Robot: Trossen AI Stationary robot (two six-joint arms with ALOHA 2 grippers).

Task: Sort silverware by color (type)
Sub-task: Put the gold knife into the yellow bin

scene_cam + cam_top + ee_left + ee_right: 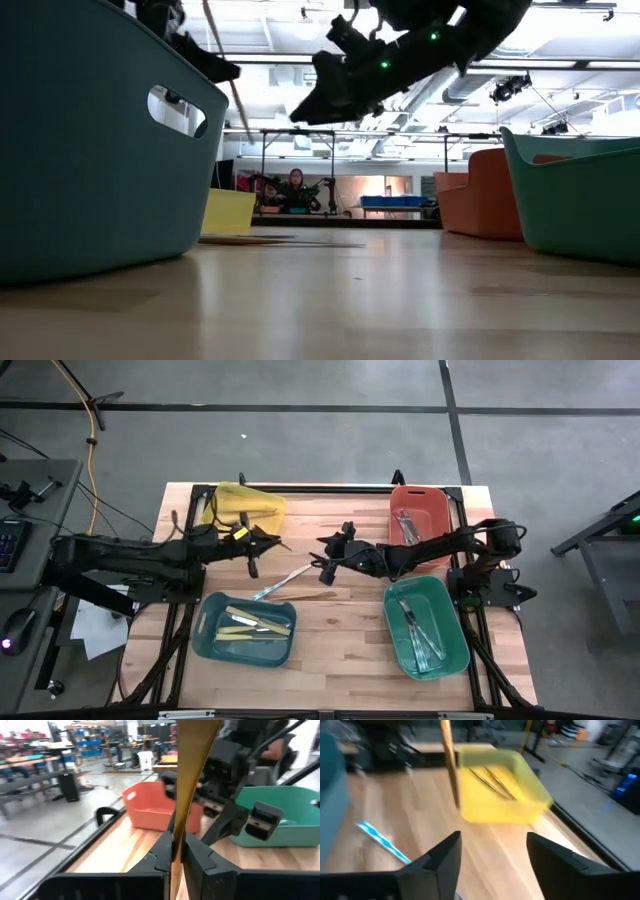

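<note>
My left gripper [270, 544] is shut on a gold-tan utensil [187, 780], above the table in front of the yellow bin [246, 506]. The utensil also shows in the right wrist view [450, 765], standing upright before that bin [500, 785], which holds more gold-tan utensils. My right gripper [327, 556] [492, 847] is open and empty, facing the left gripper across the table's middle. A teal-tinted utensil [284, 582] [382, 840] and a gold-tan one [312, 596] lie flat on the table between the arms. My left gripper pinches the gold-tan utensil's flat shaft [176, 840] between its two fingers, which lie across it. The utensil stands roughly upright, its longer part [192, 750] reaching out past the fingertips. Its lower end [455, 802] shows clear above the tabletop.
An orange-red bin [420, 512] with silver utensils stands at the far right. A green bin [428, 628] with utensils is at the near right, a dark teal bin [245, 628] with cream-yellow utensils at the near left. Bare wood lies between the near bins.
</note>
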